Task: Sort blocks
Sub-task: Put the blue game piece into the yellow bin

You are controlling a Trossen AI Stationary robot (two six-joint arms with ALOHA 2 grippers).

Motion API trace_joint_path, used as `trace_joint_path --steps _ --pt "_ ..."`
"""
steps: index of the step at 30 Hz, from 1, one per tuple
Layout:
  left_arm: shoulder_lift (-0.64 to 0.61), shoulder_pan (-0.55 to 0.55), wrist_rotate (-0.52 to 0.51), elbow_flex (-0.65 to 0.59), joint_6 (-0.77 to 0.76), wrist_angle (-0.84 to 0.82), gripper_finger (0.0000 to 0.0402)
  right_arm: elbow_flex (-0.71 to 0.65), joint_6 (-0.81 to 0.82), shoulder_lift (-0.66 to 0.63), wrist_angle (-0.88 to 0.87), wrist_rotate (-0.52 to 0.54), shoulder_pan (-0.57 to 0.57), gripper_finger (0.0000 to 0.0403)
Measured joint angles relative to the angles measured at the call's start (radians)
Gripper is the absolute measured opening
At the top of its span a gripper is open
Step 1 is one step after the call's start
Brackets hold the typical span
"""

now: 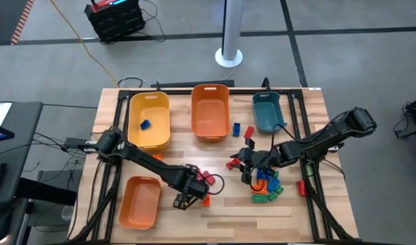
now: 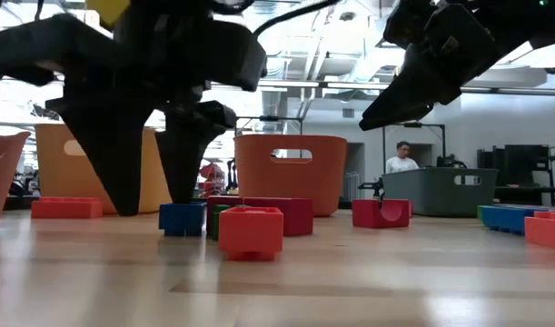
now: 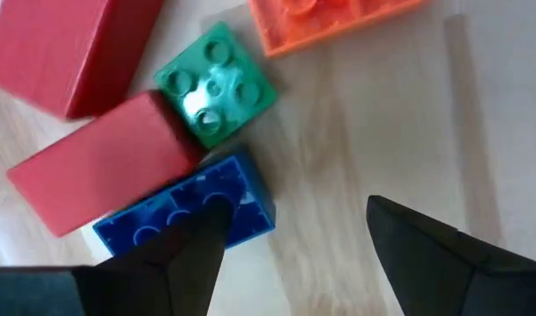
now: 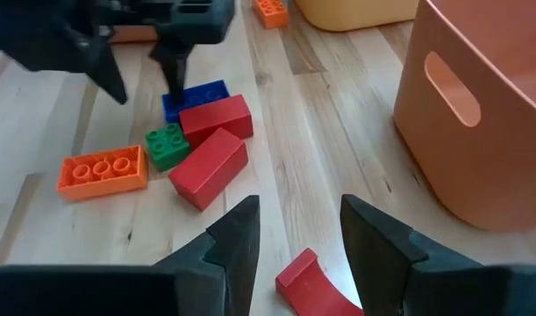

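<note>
We found the left gripper [image 3: 289, 254] with its two dark fingers spread wide and nothing between them, low over the wooden table [image 1: 221, 211]. One finger [image 3: 175, 263] stood at the edge of a small blue studded plastic brick [image 3: 193, 215]; whether it touched, we could not tell. That brick lay against a red rectangular plastic brick [image 3: 96, 175] and a small green square studded brick [image 3: 217, 83], with a flat orange studded brick [image 4: 103, 171] just beside them.

The right gripper [image 4: 298, 233] hung above the table with its fingers partly apart and empty, a red arched plastic piece [image 4: 316, 283] on the wood below it. In the high view this gripper [image 1: 252, 163] sat over a second loose heap of blue, green, orange and red bricks [image 1: 267, 187].

Outward to the bins: the yellow plastic bin [image 1: 150, 119] held a single blue brick [image 1: 145, 124]. The tall orange plastic bin [image 1: 210, 112], the teal plastic bin [image 1: 267, 111] and the shallow orange plastic bin [image 1: 139, 202] showed no bricks that we could make out.

We judged the sort barely begun: one brick binned, two heaps plus a few strays near the tall orange bin left on the table.
</note>
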Motion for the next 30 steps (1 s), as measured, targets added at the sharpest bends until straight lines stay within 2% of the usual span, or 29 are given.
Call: trace_joint_path --steps 6,11,15,23,27,30 --pt "-0.004 0.025 -0.031 0.034 -0.005 -0.191 0.0268 0.0 0.001 0.0 -0.001 0.0 0.0 0.0175" --pt "-0.008 0.027 -0.056 0.091 0.091 -0.279 0.0268 0.0 0.003 0.0 0.0 0.0 0.0 0.0175" --pt "-0.007 0.019 -0.128 0.104 0.262 -0.317 0.0268 0.0 0.003 0.0 -0.001 0.0 0.0 0.0175" --pt "-0.007 0.007 -0.179 0.042 0.766 -0.317 0.0268 0.0 0.003 0.0 -0.002 0.0 0.0 0.0175" --pt "-0.006 0.008 -0.276 0.033 0.873 -0.283 0.0268 0.0 0.003 0.0 -0.001 0.0 0.0 0.0175" --pt "-0.006 0.009 -0.292 0.033 0.936 -0.262 0.0268 0.0 0.002 0.0 -0.001 0.0 0.0 0.0175"
